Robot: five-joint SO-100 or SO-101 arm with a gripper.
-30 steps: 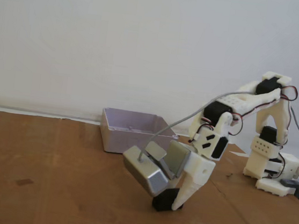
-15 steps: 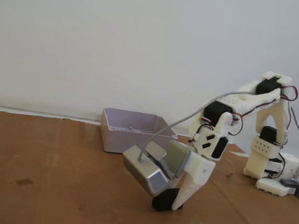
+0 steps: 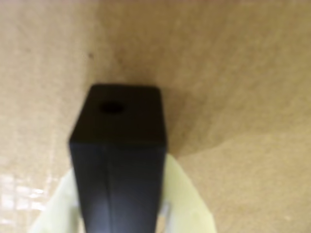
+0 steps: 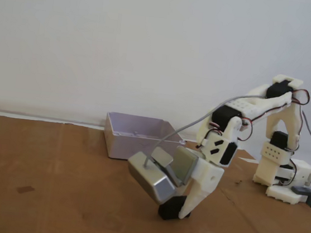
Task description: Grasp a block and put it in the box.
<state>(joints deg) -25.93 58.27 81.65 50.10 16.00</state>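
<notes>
Nothing has shifted since a second ago: the white claw stays clamped on the small matte black block on the cardboard-covered desk; the lavender-grey plastic box lies behind-left in the fixed view.

Almost nothing differs across the fixed views: the gripper sits as low as before, clamped on the block on the worktop; neither has visibly shifted.

Block in front of the box, arm base to the right

In the fixed view the block sits on the cardboard between the gripper fingers, before and right of the box; the arm base stands farther right.
</notes>
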